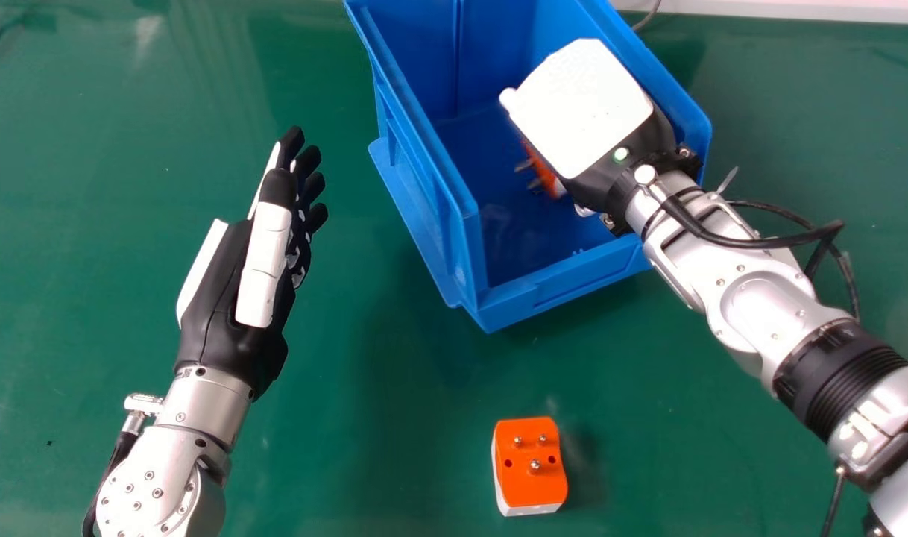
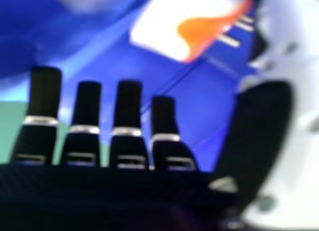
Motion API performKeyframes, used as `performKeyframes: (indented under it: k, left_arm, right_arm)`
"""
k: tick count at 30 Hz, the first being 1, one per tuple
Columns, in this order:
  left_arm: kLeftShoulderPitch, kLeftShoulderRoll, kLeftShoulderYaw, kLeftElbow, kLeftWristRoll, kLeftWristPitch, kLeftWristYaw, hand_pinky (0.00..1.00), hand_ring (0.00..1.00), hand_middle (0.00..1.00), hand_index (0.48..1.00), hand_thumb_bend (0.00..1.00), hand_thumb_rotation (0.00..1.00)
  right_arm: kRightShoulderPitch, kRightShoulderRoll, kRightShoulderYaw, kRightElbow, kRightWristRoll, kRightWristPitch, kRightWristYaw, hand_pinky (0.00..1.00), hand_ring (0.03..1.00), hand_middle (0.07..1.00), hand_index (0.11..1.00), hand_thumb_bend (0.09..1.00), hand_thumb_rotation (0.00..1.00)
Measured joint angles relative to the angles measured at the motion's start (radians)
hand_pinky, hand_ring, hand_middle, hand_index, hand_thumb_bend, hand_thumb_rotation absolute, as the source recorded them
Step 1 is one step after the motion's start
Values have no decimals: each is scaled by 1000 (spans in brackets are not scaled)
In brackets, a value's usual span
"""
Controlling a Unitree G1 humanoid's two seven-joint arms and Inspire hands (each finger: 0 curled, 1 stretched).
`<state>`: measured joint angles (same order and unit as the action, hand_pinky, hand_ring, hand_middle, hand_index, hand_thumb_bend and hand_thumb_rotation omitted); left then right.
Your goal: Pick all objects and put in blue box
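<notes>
Fingers apart, the right hand (image 1: 588, 108) is in the blue box (image 1: 558, 285) by its right edge, near a plug adapter (image 1: 546, 179).

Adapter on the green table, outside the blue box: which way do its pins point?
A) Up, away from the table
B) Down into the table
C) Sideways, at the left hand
A: in the head view the adapter lies with its orange face and three metal pins turned up toward the camera.

Free gap between left robot hand (image 1: 221, 298) and blue box wall (image 1: 433, 216)
</notes>
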<state>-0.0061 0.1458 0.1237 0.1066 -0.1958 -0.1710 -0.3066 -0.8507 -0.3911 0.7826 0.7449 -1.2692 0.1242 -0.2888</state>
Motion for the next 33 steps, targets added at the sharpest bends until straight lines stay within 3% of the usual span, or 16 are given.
performKeyframes:
  k: [4, 13, 22, 27, 31, 33]
  left_arm:
    - [0, 0, -1, 0, 0, 0, 1, 1000, 1000, 1000, 1000, 827, 996]
    - [1, 0, -2, -2, 0, 1, 2, 1000, 1000, 1000, 1000, 814, 999]
    - [3, 1, 0, -5, -1, 0, -2, 1000, 1000, 1000, 1000, 813, 1000]
    - [4, 3, 0, -7, -1, 0, -8, 1000, 1000, 1000, 1000, 821, 1000]
    - [5, 3, 1, -10, 0, 0, -2, 1000, 1000, 1000, 1000, 835, 999]
    - [5, 3, 1, -12, 0, 0, 0, 1000, 1000, 1000, 1000, 850, 998]
  right_arm:
    - [0, 0, -1, 0, 0, 5, 0, 883, 916, 929, 926, 931, 393]
    - [43, -21, -27, -92, 6, 45, 24, 953, 966, 971, 970, 973, 454]
    - [303, -58, -182, -545, 48, 123, 33, 988, 992, 993, 993, 994, 464]
    - [452, -18, -233, -778, 25, 185, 35, 994, 996, 997, 997, 998, 469]
    - [551, 23, -244, -944, -33, 207, 15, 996, 998, 998, 998, 1000, 475]
    - [589, 34, -253, -988, -41, 186, -56, 998, 999, 999, 999, 1000, 468]
